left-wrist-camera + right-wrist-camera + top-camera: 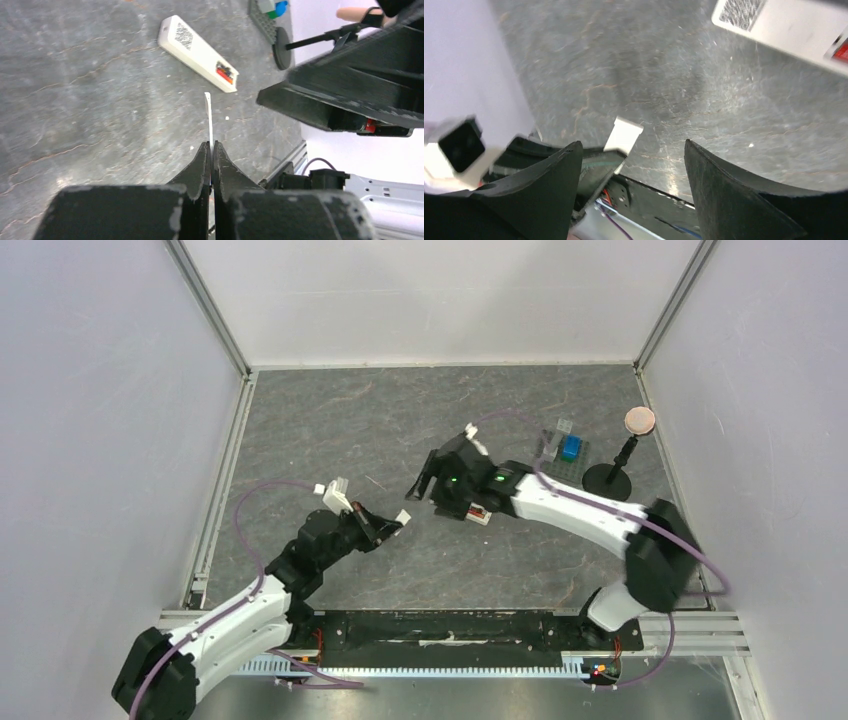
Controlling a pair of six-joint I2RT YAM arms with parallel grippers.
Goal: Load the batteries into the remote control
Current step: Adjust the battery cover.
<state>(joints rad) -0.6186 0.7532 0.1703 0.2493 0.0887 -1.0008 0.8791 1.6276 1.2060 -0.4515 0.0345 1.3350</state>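
**Cover pinched, remote lying open**

My left hand is clamped on the thin white cover. My right hand hangs with its fingers apart. The remote control lies sticker-up on the worktop, right of centre, with the batteries in its open bay.

light: bright, even, overhead | shadows: soft, faint on table | glare: pale sheen on table in right wrist view (remote control nearly blown white) | focus: top view sharp, wrist views' near fingers blurred
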